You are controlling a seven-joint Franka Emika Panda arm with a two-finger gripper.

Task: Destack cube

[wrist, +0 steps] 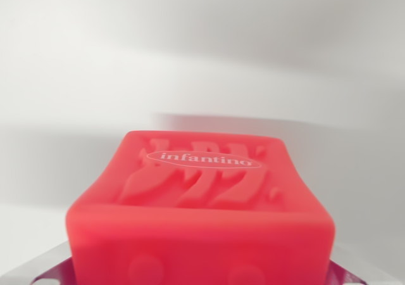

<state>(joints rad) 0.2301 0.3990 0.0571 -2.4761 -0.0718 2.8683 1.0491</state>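
I see the cube (pixel 201 202) filling the lower middle of the wrist view, close under the camera, held between my gripper's fingers (pixel 54 273), which show at the view's bottom left and right, with the worktop (pixel 95 76) stretching away behind.

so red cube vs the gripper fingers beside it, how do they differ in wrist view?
The red cube fills the frame's centre; the gripper's fingers show only as slivers at the bottom corners. The red cube's top carries raised relief and an "infantino" oval; the fingers show no marking. The red cube sits between the fingers. The rest of the gripper isn't visible.
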